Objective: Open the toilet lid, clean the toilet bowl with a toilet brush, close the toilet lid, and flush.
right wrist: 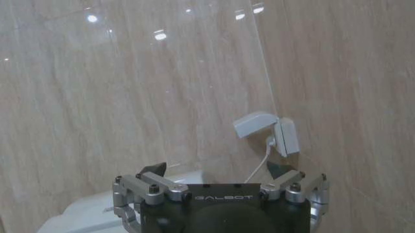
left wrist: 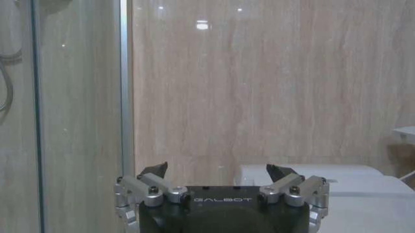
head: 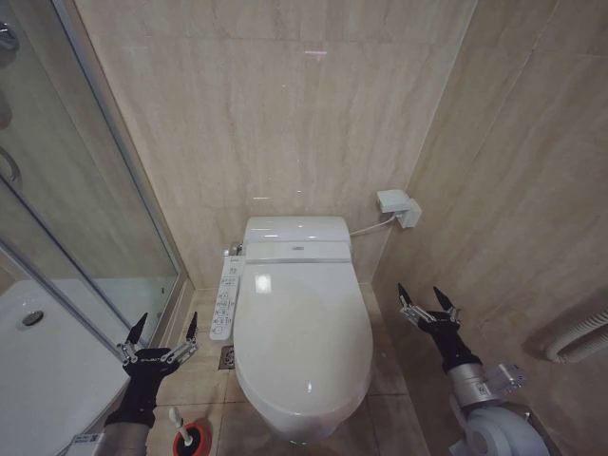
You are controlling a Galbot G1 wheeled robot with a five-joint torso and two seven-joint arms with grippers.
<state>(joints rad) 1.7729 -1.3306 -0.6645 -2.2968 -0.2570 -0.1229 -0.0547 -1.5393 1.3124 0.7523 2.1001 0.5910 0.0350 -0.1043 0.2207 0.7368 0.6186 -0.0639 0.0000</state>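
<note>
Closed toilet lid (head: 302,332): open air above; glass shower wall (head: 85,237) crowds its left, tiled wall (head: 513,209) its right, toilet brush (head: 182,432) on floor front-left.

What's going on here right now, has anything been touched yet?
Nothing is being handled yet. The toilet lid is down, covering the toilet bowl. The left gripper hangs open to the toilet's left, above the toilet brush, which sits in its red holder on the floor. The right gripper is open too, held off the toilet's right side near the wall. Both are empty, and the lid has not been lifted.
</note>
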